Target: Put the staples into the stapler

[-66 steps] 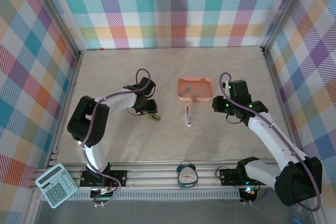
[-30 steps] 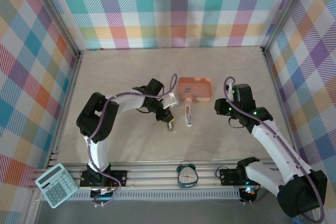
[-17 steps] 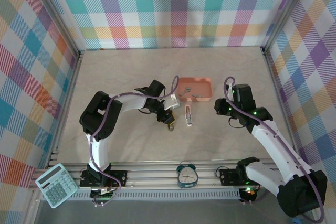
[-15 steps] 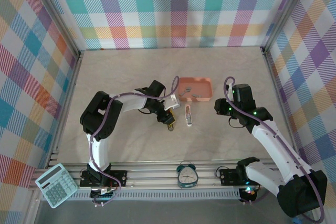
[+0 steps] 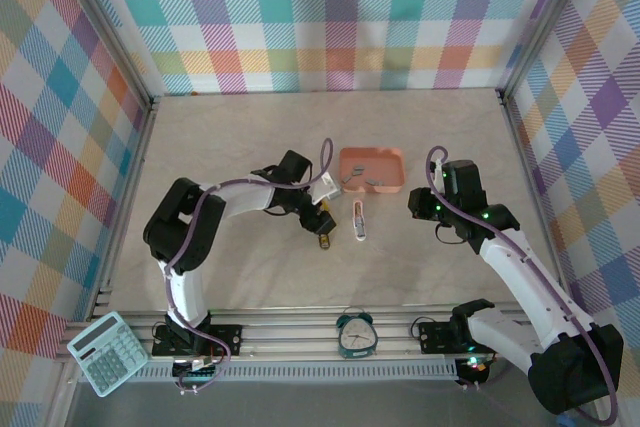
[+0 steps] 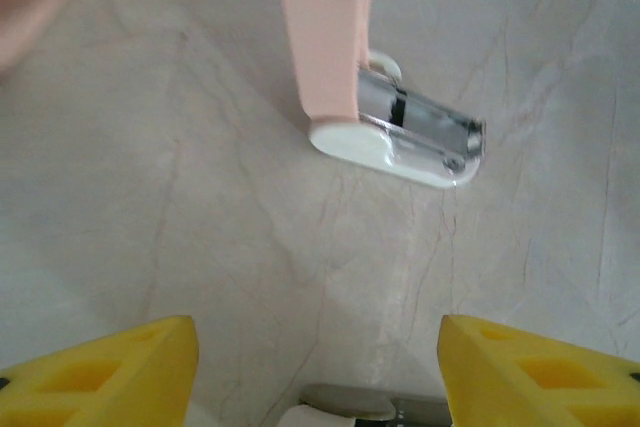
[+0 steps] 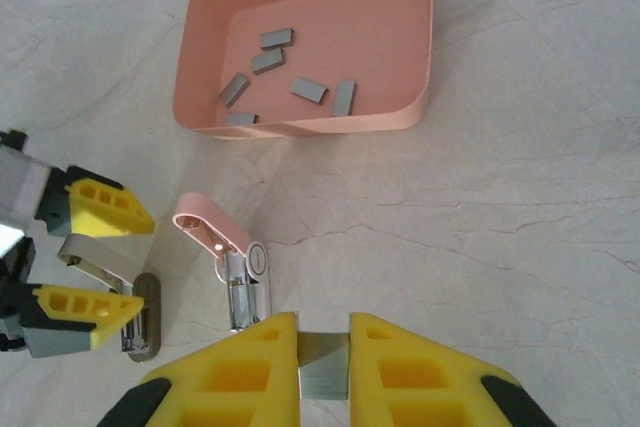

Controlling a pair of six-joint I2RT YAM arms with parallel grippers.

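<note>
2 staplers sit mid-frame in the top view: a grey stapler (image 5: 323,238) and, just to its right, the pink stapler (image 5: 359,221). Both lie below the pink tray (image 5: 341,169) that holds the loose staples (image 5: 366,180). The left gripper (image 5: 321,226) carried the grey one in from further left. 1 second ago it was clamped on it at this spot; now its fingers have parted and the stapler rests on the table. I judge that drop-off done, which frees this gripper to steady a stapler during loading. The pink stapler's long axis runs up and down the frame, 1 end toward the tray.

From the left wrist, the yellow fingers (image 6: 95,372) stand wide apart in the 2 lower corners. A sliver of the grey stapler shows at the bottom edge between them, not pinched. Higher up, the pink stapler is hinged open, its pink lid rising out of the top of the frame. Its bare metal channel points right and slightly down.

From the right wrist, the right gripper (image 7: 324,347) at the bottom edge is closed on 1 staple strip (image 7: 322,372). The fingers cover the strip's sides, so I cannot tell its long axis. 6 more strips lie at mixed angles in the tray, upper middle. The pink stapler's channel runs down the frame toward the held strip, with the lid thrown to the upper left. It looks ready to receive the strip, which probably needs lining up with the channel first.
</note>
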